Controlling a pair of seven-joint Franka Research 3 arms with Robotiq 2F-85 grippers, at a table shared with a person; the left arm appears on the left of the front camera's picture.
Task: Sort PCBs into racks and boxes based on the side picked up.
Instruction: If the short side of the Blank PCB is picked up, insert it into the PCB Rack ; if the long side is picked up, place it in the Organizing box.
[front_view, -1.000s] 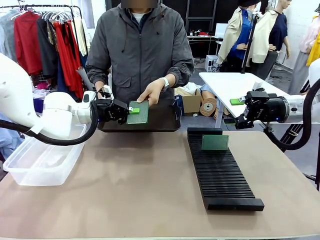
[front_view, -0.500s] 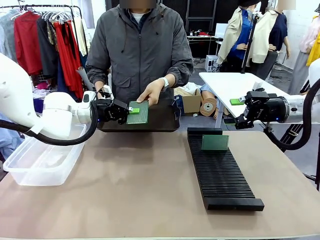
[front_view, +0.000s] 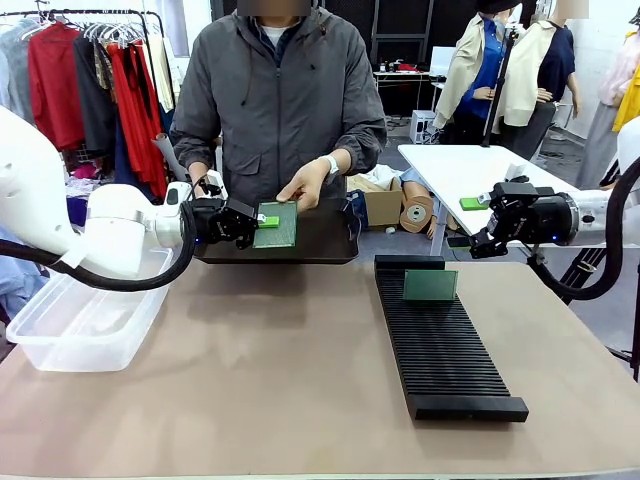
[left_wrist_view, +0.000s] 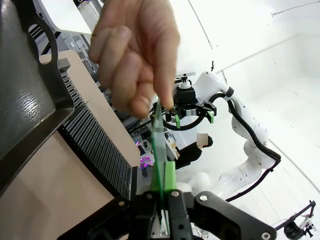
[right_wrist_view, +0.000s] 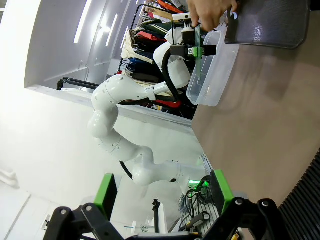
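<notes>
My left gripper (front_view: 262, 221) is shut on the near edge of a green PCB (front_view: 277, 226), holding it over the flat black tray. The person's hand (front_view: 303, 185) pinches the board's far edge. In the left wrist view this PCB (left_wrist_view: 158, 142) runs edge-on up from between my fingers (left_wrist_view: 170, 176) to the person's fingertips (left_wrist_view: 135, 60). A second PCB (front_view: 430, 285) stands upright in the far end of the long black ribbed rack (front_view: 445, 350). The clear box (front_view: 85, 320) sits at the table's left edge. My right gripper (front_view: 474, 225) hovers open and empty beyond the rack's far right, its pads (right_wrist_view: 106, 192) wide apart.
The person holds the flat black tray (front_view: 320, 240) at the table's far edge. Behind it are cardboard boxes and a lying mannequin, with a white table (front_view: 470, 170) at the back right. Bare brown tabletop (front_view: 260, 370) lies between box and rack.
</notes>
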